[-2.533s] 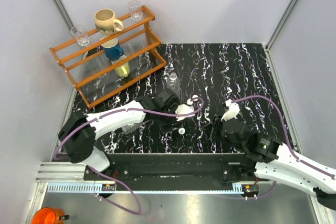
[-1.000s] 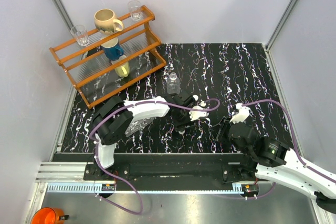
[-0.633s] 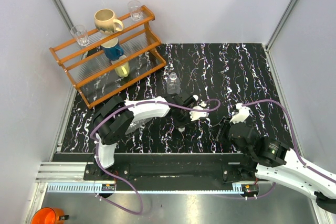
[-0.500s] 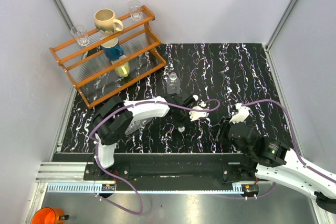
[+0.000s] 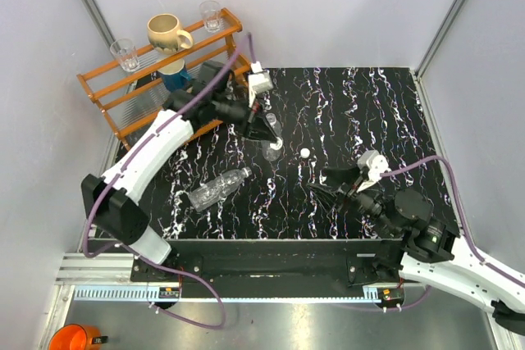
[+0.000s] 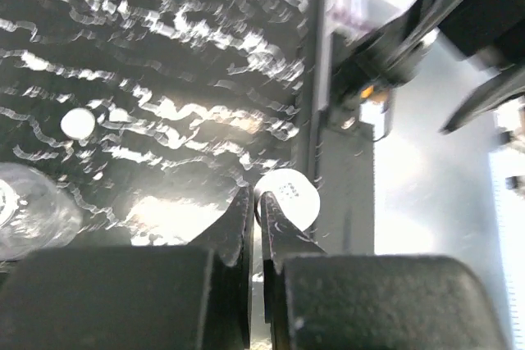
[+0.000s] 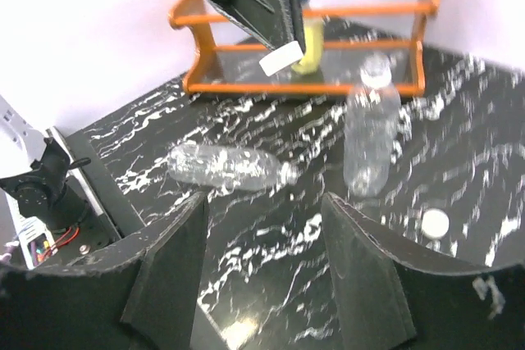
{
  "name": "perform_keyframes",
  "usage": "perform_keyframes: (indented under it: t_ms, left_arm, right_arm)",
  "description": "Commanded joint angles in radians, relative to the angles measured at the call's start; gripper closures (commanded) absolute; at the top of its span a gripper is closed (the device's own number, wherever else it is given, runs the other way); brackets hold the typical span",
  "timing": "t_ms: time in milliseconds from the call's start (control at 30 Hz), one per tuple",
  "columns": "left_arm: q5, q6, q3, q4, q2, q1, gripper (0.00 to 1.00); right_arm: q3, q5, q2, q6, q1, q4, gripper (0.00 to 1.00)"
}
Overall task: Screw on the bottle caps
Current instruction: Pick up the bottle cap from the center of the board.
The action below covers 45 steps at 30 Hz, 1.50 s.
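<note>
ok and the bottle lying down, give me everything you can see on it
The bottle is clear, colourless plastic, with a ribbed body narrowing to a neck. It lies on its side on the black marbled table, left of centre, neck pointing toward the middle. No white cap shows on the neck. Only the table touches it.

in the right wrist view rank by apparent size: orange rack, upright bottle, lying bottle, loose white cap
1. orange wooden rack
2. upright clear ribbed plastic bottle and lying clear ribbed plastic bottle: they look about alike, so not ranked
3. loose round white plastic cap on the table
</note>
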Motion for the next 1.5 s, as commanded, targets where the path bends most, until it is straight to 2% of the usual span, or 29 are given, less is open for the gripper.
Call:
perform_keyframes:
  t_ms: [0,33,67,100,133,167,200,233,267,300,333,367,433,533,700,900,1233,1467]
  left_arm:
    - [0.461,-0.290,-0.028,0.189,-0.080,0.052,0.96]
    - [0.514,-0.456,-0.083,0.282,-0.097,0.054,0.96]
    - [0.533,-0.552,-0.127,0.514,-0.121,0.054,0.96]
    - [0.541,-0.661,-0.169,0.662,-0.144,0.054,0.96]
    - [0.558,-0.898,-0.234,0.812,-0.167,0.055,0.96]
    - [0.564,-1.021,-0.255,1.083,-0.166,0.054,0.96]
    - [0.559,-1.296,-0.285,1.258,-0.166,0.054,0.96]
    - [0.530,-1.449,-0.348,1.461,-0.160,0.058,0.96]
    - [0.518,-1.604,-0.358,1.850,-0.145,0.058,0.97]
    - [0.503,-1.924,-0.350,2.039,-0.116,0.058,0.96]
    - [0.466,-2.055,-0.336,2.316,-0.067,0.060,0.96]
    - [0.457,-2.107,-0.319,2.335,-0.066,0.063,0.96]
    - [0.455,-2.034,-0.328,2.258,-0.089,0.070,0.96]
    - [0.447,-2.050,-0.336,2.276,-0.083,0.070,0.96]
    - [0.418,-2.052,-0.361,2.277,-0.078,0.070,0.96]
    - [0.404,-2.049,-0.368,2.279,-0.065,0.070,0.96]
    - [0.401,-2.040,-0.385,2.280,-0.066,0.070,0.96]
    - [0.397,-2.038,-0.391,2.280,-0.071,0.070,0.96]
  right_arm:
    - [0.099,-0.145,0.130,-0.273,-0.003,0.274,0.34]
    - [0.108,-0.173,0.152,-0.288,-0.002,0.299,0.34]
    - [0.117,-0.173,0.192,-0.305,-0.002,0.322,0.32]
    - [0.127,-0.176,0.207,-0.346,-0.002,0.378,0.32]
    - [0.125,-0.173,0.236,-0.367,0.000,0.414,0.31]
    - [0.124,-0.176,0.255,-0.411,-0.002,0.448,0.30]
    - [0.133,-0.167,0.273,-0.436,-0.003,0.503,0.30]
    - [0.141,-0.155,0.311,-0.457,-0.002,0.526,0.30]
    - [0.147,-0.149,0.327,-0.506,0.000,0.549,0.30]
    - [0.148,-0.135,0.336,-0.531,0.000,0.608,0.30]
    - [0.148,-0.133,0.350,-0.551,0.005,0.632,0.29]
    - [0.151,-0.132,0.355,-0.592,0.008,0.656,0.29]
    - [0.160,-0.130,0.358,-0.620,0.017,0.658,0.27]
    - [0.174,-0.129,0.359,-0.652,0.035,0.653,0.27]
    - [0.173,-0.061,0.367,-0.739,0.139,0.715,0.28]
    - [0.184,-0.005,0.468,-0.854,0.238,0.807,0.31]
    - [0.139,0.080,0.530,-0.959,0.255,1.049,0.35]
    - [0.147,0.085,0.545,-0.954,0.255,1.014,0.38]
